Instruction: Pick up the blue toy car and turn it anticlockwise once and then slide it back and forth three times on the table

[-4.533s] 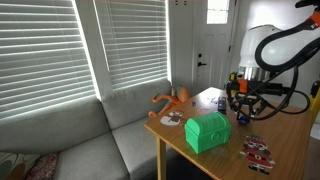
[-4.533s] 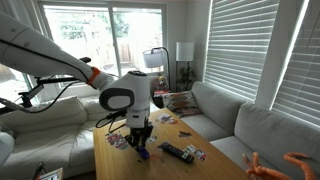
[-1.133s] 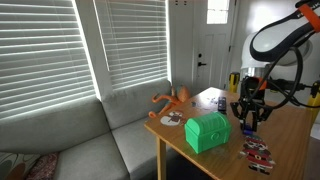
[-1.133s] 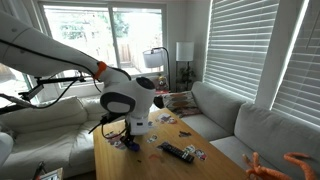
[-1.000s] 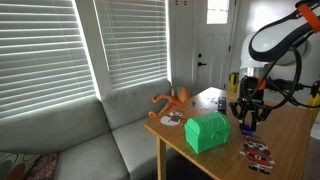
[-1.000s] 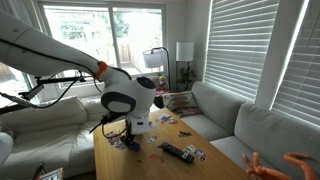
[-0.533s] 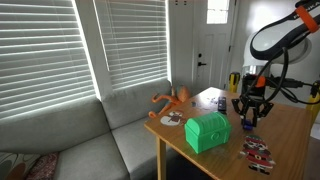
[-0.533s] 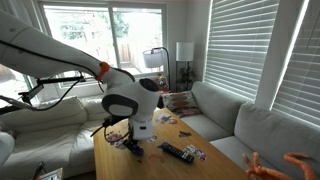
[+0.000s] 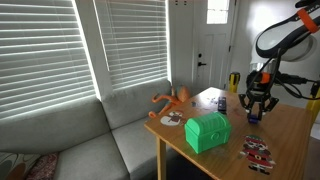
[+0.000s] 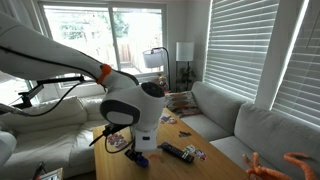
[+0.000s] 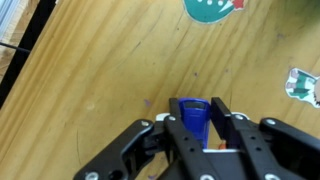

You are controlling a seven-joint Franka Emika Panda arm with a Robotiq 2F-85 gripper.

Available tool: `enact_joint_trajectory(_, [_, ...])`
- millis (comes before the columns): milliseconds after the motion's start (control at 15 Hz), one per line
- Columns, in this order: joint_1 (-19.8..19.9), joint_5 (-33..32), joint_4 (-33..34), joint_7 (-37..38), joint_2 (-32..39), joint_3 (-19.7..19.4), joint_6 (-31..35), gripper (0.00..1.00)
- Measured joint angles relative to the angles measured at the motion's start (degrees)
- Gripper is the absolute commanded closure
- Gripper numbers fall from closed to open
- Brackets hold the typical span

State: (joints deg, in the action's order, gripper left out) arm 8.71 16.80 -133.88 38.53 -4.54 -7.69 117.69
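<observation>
The blue toy car [image 11: 192, 122] is small and bright blue and sits between my gripper's [image 11: 195, 106] two black fingers, which are shut on its sides. In both exterior views the gripper [image 9: 254, 113] [image 10: 137, 153] points down at a tilt, low over the light wooden table [image 9: 285, 140] [image 10: 165, 168]. A bit of the car [image 10: 140, 158] shows under the fingers. I cannot tell whether its wheels touch the wood.
A green chest-shaped box [image 9: 208, 131] stands near the table's corner, with an orange octopus toy [image 9: 172, 100] behind it. Sticker sheets [image 9: 258, 152] lie near the front edge. A dark remote [image 10: 178, 152] lies next to the gripper. A teal round sticker [image 11: 212, 8] shows ahead.
The gripper, still shut on the car, has slid along the tabletop, away from the green chest and the remote. The arm's wrist has shifted with it.
</observation>
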Motion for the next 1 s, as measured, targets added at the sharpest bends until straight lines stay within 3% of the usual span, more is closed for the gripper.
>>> enact_joint_trajectory(533, [1.2, -2.0, 0.7, -1.4, 0.4, -1.4, 1.9, 0.89])
enact_joint_trajectory(600, [1.0, -2.0, 0.6, -1.4, 0.4, -1.2, 1.9, 0.8])
enact_joint_trajectory(667, [0.9, -2.0, 0.6, -1.3, 0.4, -1.0, 1.9, 0.39])
enact_joint_trajectory(800, [0.6, -2.0, 0.6, -0.8, 0.4, -0.4, 1.9, 0.35])
enact_joint_trajectory(1000, [0.5, -3.1, 0.6, 0.5, 0.4, 0.5, 2.5, 0.15])
